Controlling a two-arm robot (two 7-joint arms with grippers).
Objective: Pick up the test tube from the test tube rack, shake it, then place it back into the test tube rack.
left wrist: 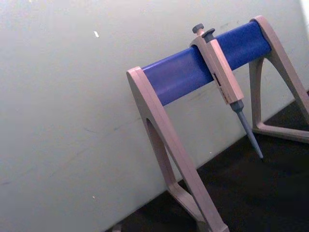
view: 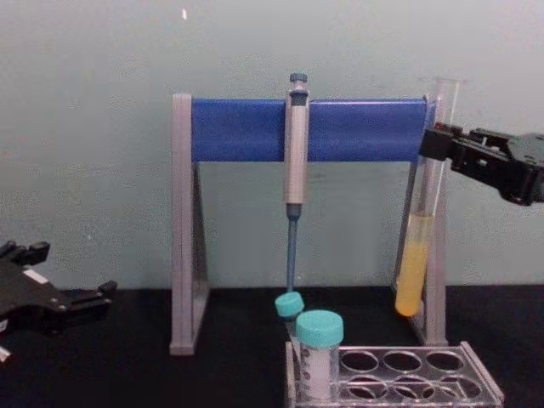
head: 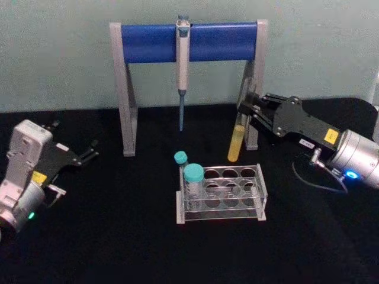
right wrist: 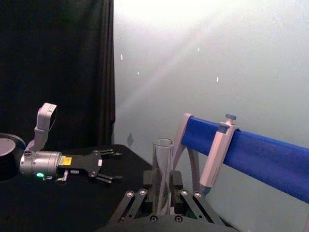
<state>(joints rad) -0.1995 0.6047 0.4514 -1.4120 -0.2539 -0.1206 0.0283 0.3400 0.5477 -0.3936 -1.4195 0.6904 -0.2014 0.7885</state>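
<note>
The long, slim, clear glass test tube (head: 236, 143) is out of the rack. It hangs in the air, pinched high on its smooth wall by the black right gripper (head: 244, 111), whose two fingers press in from either side. The tube is uncapped and round-bottomed, with yellow liquid filling its lower third. It leans a little, its open mouth further toward the robot's right than its base.

The low, clear plastic test tube rack (head: 262, 184) sits on the matt black tabletop (head: 118, 242), with rows of round holes in its top plate. From the rack, the tube's rounded end hangs at about 1 o'clock, apart from the plastic and close to the right leg of the tall grey pipette stand with its blue crossbar (head: 154, 41).

Two shorter tubes with teal caps (head: 193, 175) stand in the holes at the rack's 9 o'clock end. At 12 o'clock, a slender grey-blue pipette (head: 183, 71) hangs from the crossbar (tip pointing straight down).

The left gripper (right wrist: 115, 166) rests well away at the rack's 9 o'clock, its black fingers spread and holding nothing.
</note>
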